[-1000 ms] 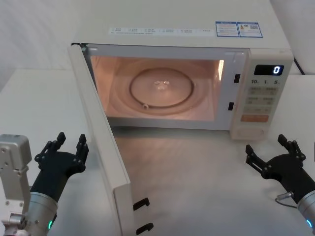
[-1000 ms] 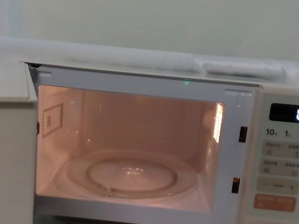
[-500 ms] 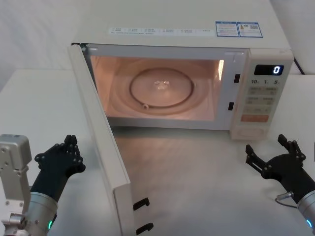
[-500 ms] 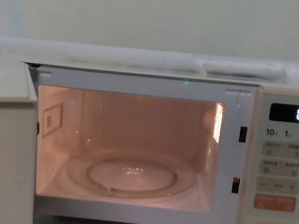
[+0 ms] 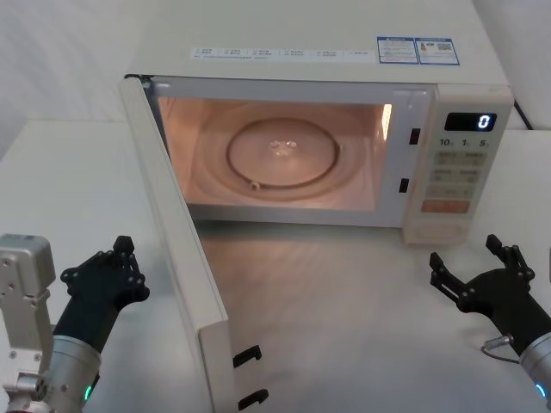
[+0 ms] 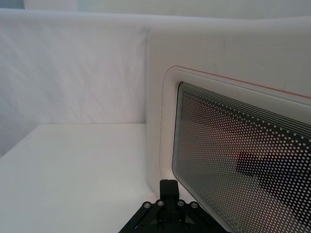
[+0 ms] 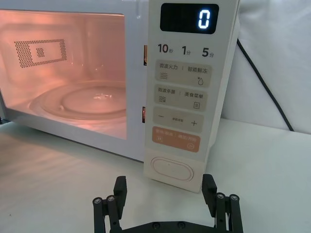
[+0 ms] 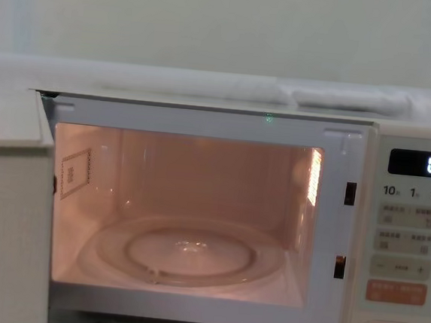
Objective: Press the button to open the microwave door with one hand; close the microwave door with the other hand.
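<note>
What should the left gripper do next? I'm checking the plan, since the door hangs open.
Probably move the shut left gripper rightward against the outer face of the microwave door to swing it closed. The door stands wide open; the open right gripper rests below the button.

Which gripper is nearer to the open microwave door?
Left. The left gripper sits shut just outside the microwave door; the right gripper is open, across the table below the button.

We see a glass turntable point(image 5: 283, 152) glowing inside the lit oven, the display point(image 7: 189, 18) reading zero, a black cord point(image 7: 265, 87) trailing behind.
</note>
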Controlling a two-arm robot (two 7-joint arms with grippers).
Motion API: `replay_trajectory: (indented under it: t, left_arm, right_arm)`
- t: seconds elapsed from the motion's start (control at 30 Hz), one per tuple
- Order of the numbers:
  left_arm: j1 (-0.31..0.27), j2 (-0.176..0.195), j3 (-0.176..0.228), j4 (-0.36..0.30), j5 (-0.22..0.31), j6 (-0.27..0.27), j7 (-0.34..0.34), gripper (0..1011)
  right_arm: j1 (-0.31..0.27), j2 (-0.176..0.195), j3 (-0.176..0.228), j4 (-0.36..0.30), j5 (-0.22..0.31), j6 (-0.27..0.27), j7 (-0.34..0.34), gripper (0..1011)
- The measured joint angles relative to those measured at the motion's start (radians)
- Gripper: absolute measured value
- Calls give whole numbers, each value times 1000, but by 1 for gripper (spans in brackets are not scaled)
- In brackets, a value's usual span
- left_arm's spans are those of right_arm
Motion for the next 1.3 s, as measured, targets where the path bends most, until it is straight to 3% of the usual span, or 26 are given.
replay_trajectory:
  t: [0.47,0.7,1.03,1.3]
  left_arm:
    - [0,-1,-1,0,0,1,-1,0]
    - [19,-6,-29,-28,-19,30,-40,0]
    - [79,11,-100,-109,-80,40,-123,0]
    - [142,48,-183,-178,-195,47,-198,0]
  right_arm:
    - [0,0,0,0,0,0,0,1002]
    - [0,0,0,0,0,0,0,1002]
    - [0,0,0,0,0,0,0,1002]
    - [0,0,0,0,0,0,0,1002]
